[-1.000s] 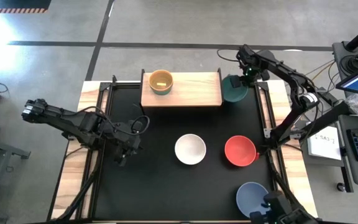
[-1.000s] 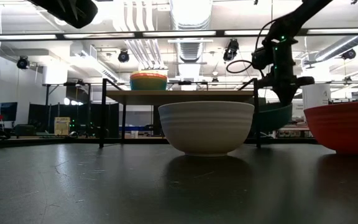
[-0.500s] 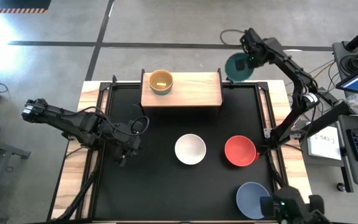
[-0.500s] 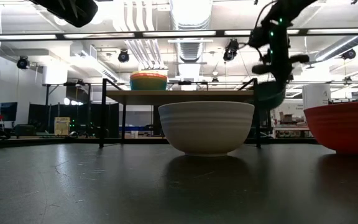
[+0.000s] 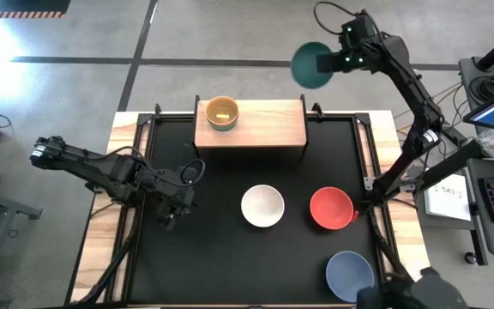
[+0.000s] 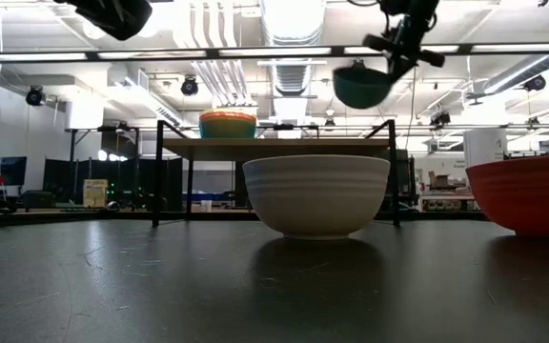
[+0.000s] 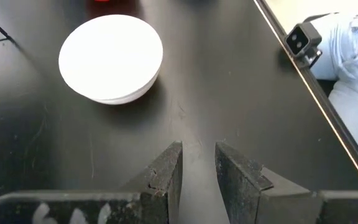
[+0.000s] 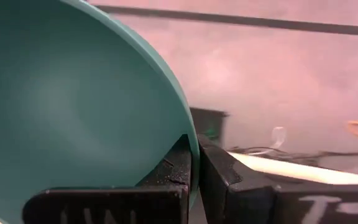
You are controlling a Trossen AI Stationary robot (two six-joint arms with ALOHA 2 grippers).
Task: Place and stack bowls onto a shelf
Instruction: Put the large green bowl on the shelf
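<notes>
teal bowl (image 5: 313, 64) aloft, right tool (image 5: 340, 61) gripping rim

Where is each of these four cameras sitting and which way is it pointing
High view: above the table, looking straight down; shows both arms, the right gripper holding the teal bowl beyond the shelf.
Low view: at tabletop height, looking level past the white bowl; arms enter from above.
Left wrist view: on the left arm, looking down past the left gripper at the tabletop.
Right wrist view: on the right arm, its fingers pinching the teal bowl's rim.
Shared: high, low and left wrist views all show the white bowl.
</notes>
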